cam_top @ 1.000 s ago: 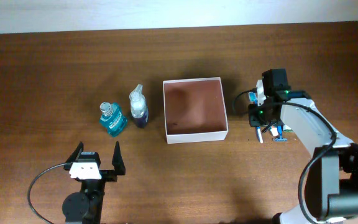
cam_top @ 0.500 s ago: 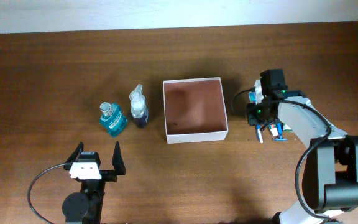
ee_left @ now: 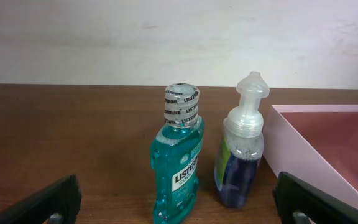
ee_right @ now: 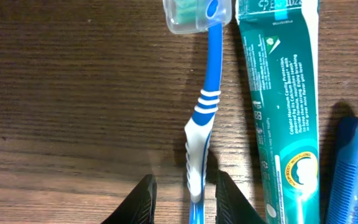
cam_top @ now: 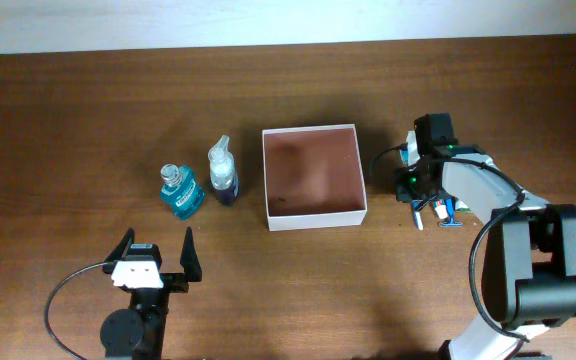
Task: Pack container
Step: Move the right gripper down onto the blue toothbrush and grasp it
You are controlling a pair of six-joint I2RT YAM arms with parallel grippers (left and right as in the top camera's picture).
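The container [cam_top: 315, 217], a shallow white-walled box with a reddish-brown floor, stands mid-table with nothing in it; its left wall shows in the left wrist view [ee_left: 303, 146]. My right gripper [cam_top: 418, 192] is to its right, open, its fingers [ee_right: 185, 199] straddling the handle of a blue and white toothbrush [ee_right: 204, 106] that lies on the table. A green toothpaste tube [ee_right: 283, 99] lies beside the brush. My left gripper [cam_top: 158, 250] is open and empty at the front left, facing a teal mouthwash bottle [ee_left: 178, 162] and a foam pump bottle [ee_left: 241, 155].
A blue plastic item [ee_right: 350, 168] lies right of the toothpaste. The mouthwash bottle [cam_top: 180, 193] and the pump bottle [cam_top: 223, 172] stand upright just left of the container. The table's back edge meets a white wall.
My right gripper has shifted slightly left over the toothbrush. The left arm and the bottles have not moved.
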